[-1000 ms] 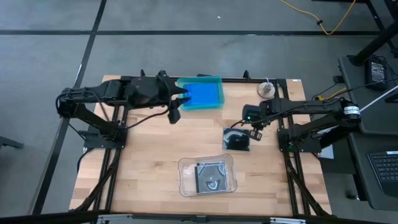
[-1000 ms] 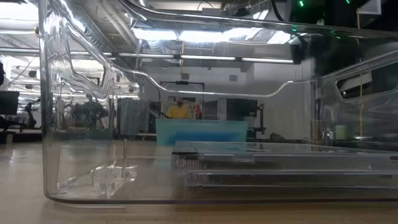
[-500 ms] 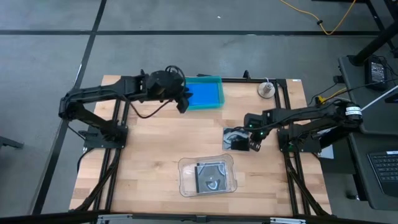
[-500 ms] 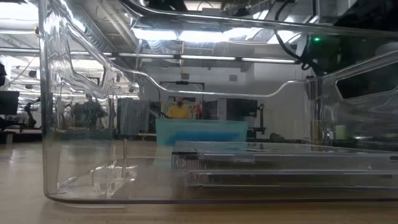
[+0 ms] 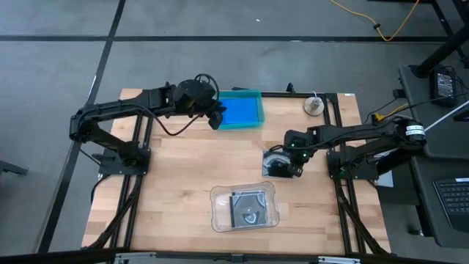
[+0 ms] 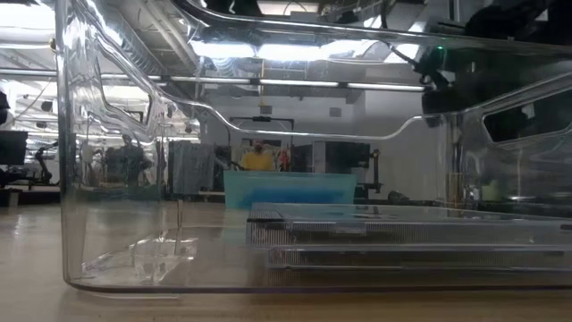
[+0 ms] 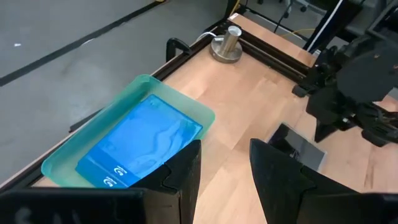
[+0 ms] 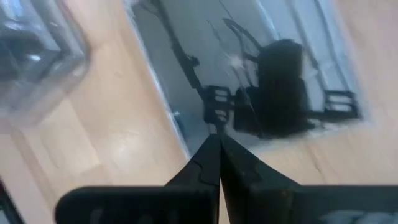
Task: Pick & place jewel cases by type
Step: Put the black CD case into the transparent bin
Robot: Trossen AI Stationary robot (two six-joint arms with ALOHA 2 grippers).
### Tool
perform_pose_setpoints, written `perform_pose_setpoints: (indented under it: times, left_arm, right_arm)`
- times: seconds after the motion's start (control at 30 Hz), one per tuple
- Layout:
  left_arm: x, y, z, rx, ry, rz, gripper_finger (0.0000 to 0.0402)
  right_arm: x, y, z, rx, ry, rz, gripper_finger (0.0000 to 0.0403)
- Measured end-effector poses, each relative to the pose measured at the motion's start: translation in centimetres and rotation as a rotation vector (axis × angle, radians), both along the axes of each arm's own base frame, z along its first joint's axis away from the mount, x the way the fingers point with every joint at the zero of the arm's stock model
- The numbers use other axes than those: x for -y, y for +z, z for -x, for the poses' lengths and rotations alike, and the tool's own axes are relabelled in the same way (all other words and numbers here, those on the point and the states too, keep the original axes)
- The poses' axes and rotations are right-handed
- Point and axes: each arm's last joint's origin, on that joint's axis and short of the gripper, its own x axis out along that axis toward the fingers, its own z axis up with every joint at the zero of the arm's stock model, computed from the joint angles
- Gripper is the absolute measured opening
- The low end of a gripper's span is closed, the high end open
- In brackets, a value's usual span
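Observation:
A dark square jewel case (image 5: 276, 163) lies flat on the table right of centre; it also shows in the right wrist view (image 8: 249, 68) and the left wrist view (image 7: 300, 147). My right gripper (image 5: 290, 157) is over it, shut, its tips (image 8: 216, 146) pointing down at the case's edge. More dark cases (image 5: 247, 207) lie stacked in the clear tray (image 5: 217, 196); they also show in the low view (image 6: 402, 237). Blue cases (image 7: 140, 143) lie flat in the teal tray (image 5: 255, 95). My left gripper (image 7: 225, 165) is open and empty beside that tray (image 5: 215, 117). My right gripper's shut fingertips (image 8: 211, 155) point down, slanting, at the dark case just inside its edge (image 8: 186, 140) on the clear tray's side. I cannot tell whether they touch it. The case lies flat on the table.
A round metal weight (image 5: 314, 105) stands at the far right corner, also seen in the left wrist view (image 7: 227, 45). The clear tray's wall (image 6: 107, 179) fills the low view. Bare wood lies on the table's left half (image 5: 168, 176).
My left gripper has swung down beside the teal tray toward the far edge and turned. My right gripper has moved toward the near edge and then toward the left, onto the dark case on the table.

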Motion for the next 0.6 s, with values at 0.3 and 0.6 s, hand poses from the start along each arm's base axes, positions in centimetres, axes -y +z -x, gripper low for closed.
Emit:
perform_pose_setpoints:
  times: [0.3, 0.6]
  left_arm:
    - [-0.8, -0.7, 0.3, -0.063, 0.023, 0.019, 0.0129]
    - [-1.2, -1.3, -0.2, -0.087, -0.003, 0.041, 0.0129]
  right_arm:
    - [0.0, -1.0, 1.6, -0.187, -0.164, 0.017, 0.0007]
    - [0.0, -3.7, 1.3, -0.218, -0.19, 0.005, 0.0007]
